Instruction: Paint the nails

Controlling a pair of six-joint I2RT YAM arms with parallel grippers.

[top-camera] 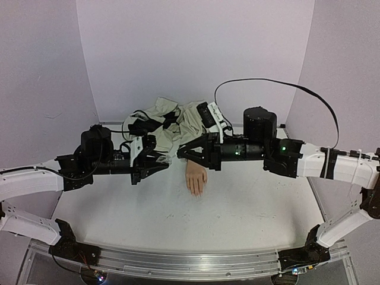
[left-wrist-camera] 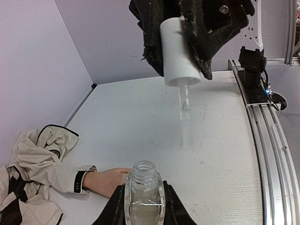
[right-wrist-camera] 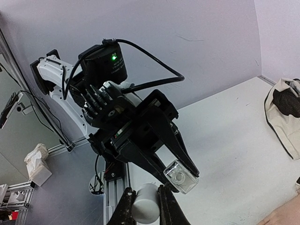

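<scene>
Holding the brush [left-wrist-camera: 183,110] by its white cap [left-wrist-camera: 176,51], the right jaws grasp it while the left jaws clench the open bottle [left-wrist-camera: 144,187]. Lower the tip slowly, bristles down, onto the nails [top-camera: 196,191] of the mannequin hand [top-camera: 196,177], which lies on the table [top-camera: 249,208] against the sleeve [top-camera: 178,124]. The nails seem unpainted, though they are too small to tell. Open table in front gives room; the sleeve crowds the rear.

Even soft lighting, faint shadows, wide-angle edge distortion
</scene>
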